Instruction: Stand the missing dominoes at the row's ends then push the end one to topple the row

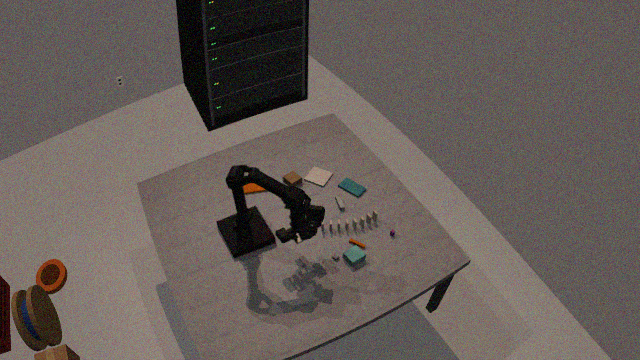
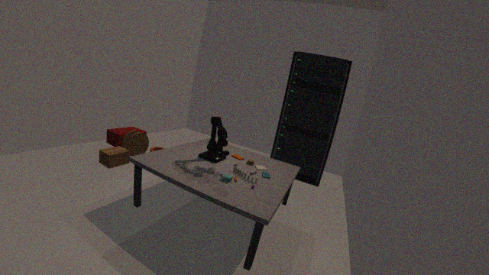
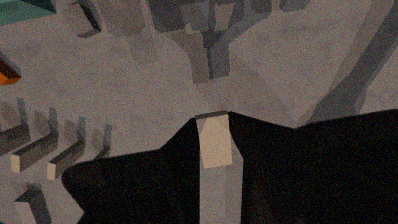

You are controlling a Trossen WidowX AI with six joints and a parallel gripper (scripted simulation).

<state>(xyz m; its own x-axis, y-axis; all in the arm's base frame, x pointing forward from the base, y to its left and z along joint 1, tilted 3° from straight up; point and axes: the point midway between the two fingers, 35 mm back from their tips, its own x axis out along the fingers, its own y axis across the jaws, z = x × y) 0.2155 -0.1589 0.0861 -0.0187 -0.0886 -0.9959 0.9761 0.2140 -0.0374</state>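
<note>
My gripper [image 1: 299, 237] [image 3: 211, 120] is shut on a pale domino [image 3: 216, 142], its tan end showing between the dark fingertips in the wrist view. The gripper is over the table just beyond the arm-side end of the row; its exact height is hard to tell. Several dominoes [image 1: 347, 228] [image 3: 16, 163] stand upright in an evenly spaced row, running away from the gripper. In the wrist view the finger partly hides the nearest ones. A loose pale domino [image 1: 340, 203] lies flat beside the row, on the side of the teal slab.
On the orange stick's side of the row are an orange stick [image 1: 357, 243], a mint block [image 1: 354, 255] and a small grey block [image 1: 336, 258] [image 3: 82, 20]. A purple ball [image 1: 392, 233] is past the far end. A teal slab [image 1: 352, 187], white slab [image 1: 318, 176] and brown block [image 1: 292, 178] lie behind.
</note>
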